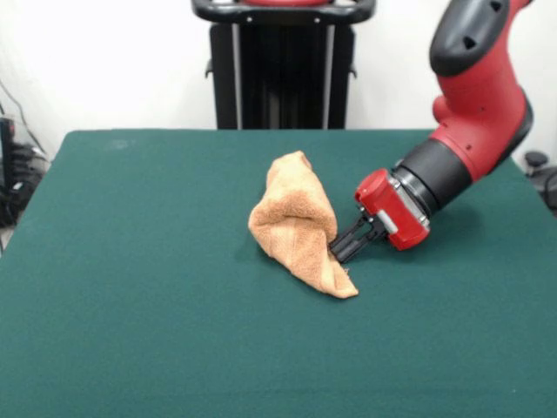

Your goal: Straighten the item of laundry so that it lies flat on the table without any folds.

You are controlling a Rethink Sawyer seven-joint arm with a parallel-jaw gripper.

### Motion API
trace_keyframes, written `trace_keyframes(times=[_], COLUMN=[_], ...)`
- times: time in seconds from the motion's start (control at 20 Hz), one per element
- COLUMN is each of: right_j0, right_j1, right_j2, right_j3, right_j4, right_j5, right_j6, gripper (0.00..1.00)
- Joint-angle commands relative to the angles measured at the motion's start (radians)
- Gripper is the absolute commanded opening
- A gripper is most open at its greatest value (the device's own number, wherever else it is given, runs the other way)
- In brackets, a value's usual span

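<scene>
The green worktop (130, 287) carries an orange-tan towel (298, 228) near its middle, bunched into a folded, upstanding heap with one corner trailing toward the camera. The gripper (341, 247) reaches in low from the right, its dark fingers closed at the towel's edge.

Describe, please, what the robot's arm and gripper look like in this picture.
The arm has glossy red shells with a black rounded cover at its upper joint and a black cylindrical wrist section ringed by a silver band. Its end is a red block with a small light grey plate on its side. From that block the gripper extends as thin black fingers. No cables or markings are visible.
</scene>
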Motion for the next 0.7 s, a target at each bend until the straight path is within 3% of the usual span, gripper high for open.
trace_keyframes(times=[0.05, 0.7], right_j0=[-0.033, -0.071], right_j1=[0.064, 0.108], right_j2=[0.004, -0.084], right_j3=[-0.275, -0.369], right_j4=[0.102, 0.124], right_j5=[0.199, 0.226], right_j6=[0.352, 0.397], gripper=[0.0, 0.0])
